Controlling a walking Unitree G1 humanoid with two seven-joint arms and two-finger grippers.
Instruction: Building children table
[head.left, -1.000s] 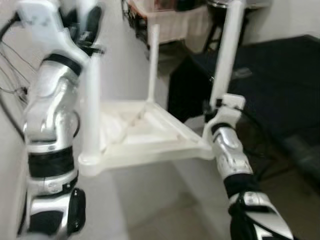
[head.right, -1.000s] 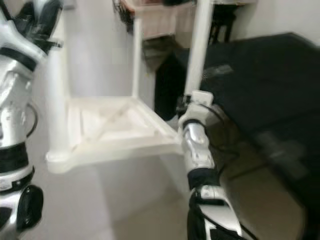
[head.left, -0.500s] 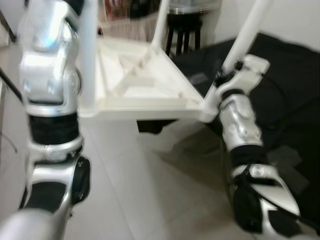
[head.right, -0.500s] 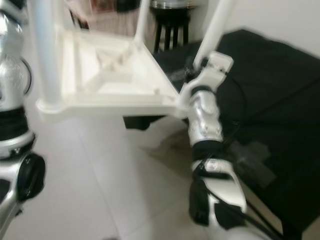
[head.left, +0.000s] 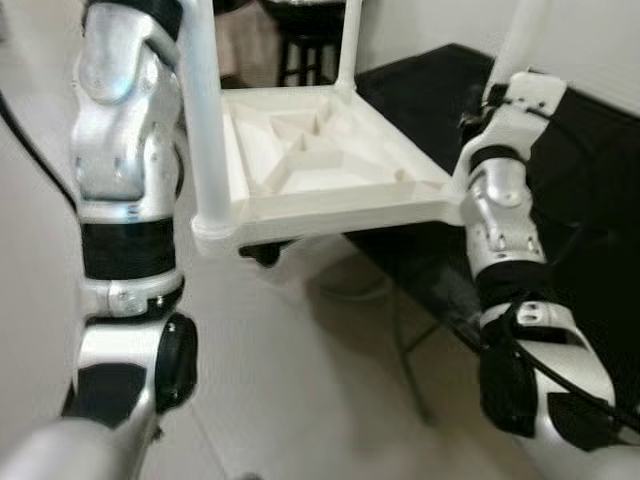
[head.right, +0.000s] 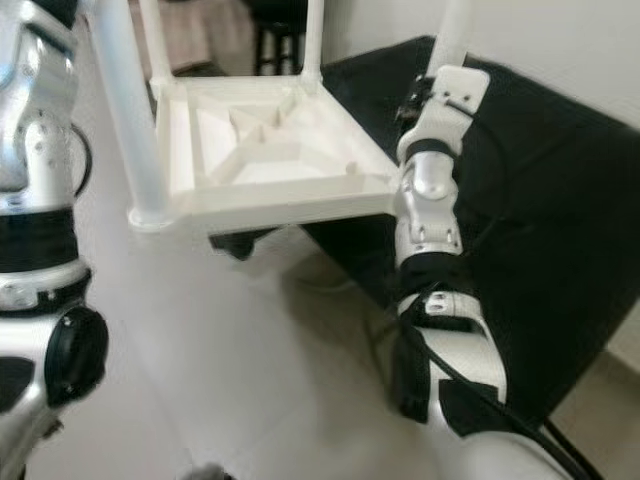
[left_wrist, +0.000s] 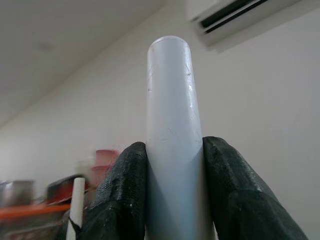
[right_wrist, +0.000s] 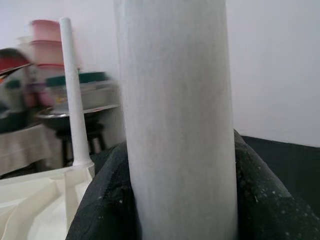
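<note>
- One pale tiled floor (head.left: 300, 390) lies below; a black sheet-covered surface (head.right: 540, 230) sits to the right, white walls behind.
- White plastic children's table (head.left: 320, 170), upside down, held off the floor with legs pointing up, ribbed underside showing.
- Left gripper (left_wrist: 172, 200) is closed around the near-left white leg (left_wrist: 172, 130), fingers touching both sides.
- Right gripper (right_wrist: 180, 200) clamps the near-right white leg (right_wrist: 175, 100).
- Dark round stool (head.left: 300, 50) stands beyond the table.
</note>
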